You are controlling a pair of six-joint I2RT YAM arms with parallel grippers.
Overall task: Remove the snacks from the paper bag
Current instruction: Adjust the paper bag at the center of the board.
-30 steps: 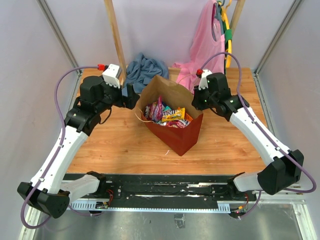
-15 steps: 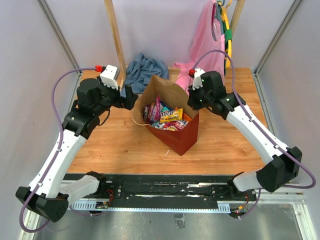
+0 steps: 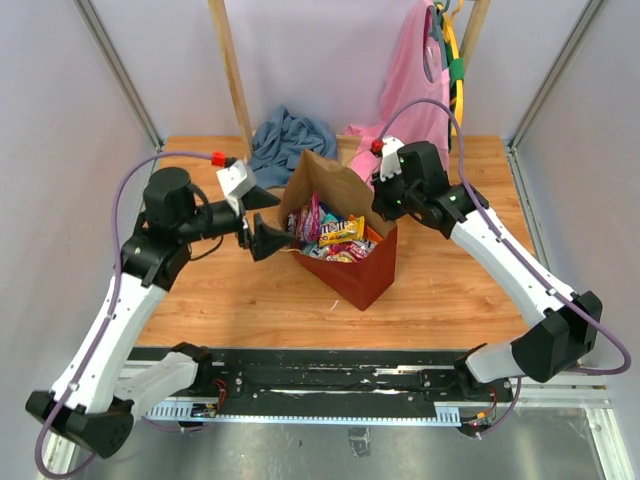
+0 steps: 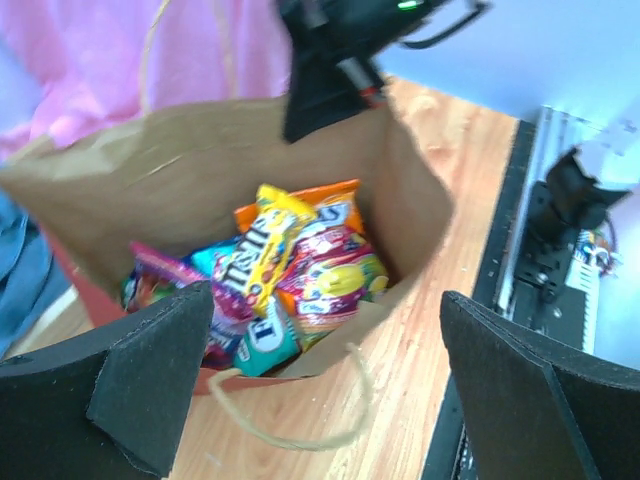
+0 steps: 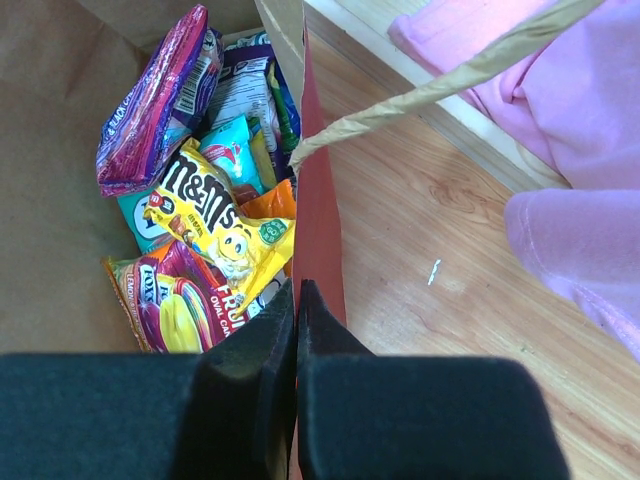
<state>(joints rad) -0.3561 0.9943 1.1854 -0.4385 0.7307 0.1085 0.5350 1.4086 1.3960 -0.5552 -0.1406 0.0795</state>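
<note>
The bag point(image 3: 365, 272) stands on the table point(image 3: 230, 290), mouth up, snacks point(image 3: 335, 235) heaped inside; the right claw point(image 5: 297, 300) is pinched tight on the bag's right wall at the rim; the left claw point(image 4: 325, 295) gapes wide and empty just outside the left rim, pointed into the mouth; the snacks lie ahead of and below it, the yellow M&M's packet point(image 4: 262, 245) topmost, its long axis slanting across the jaws' gap; the left arm looks the free one to reach in
</note>
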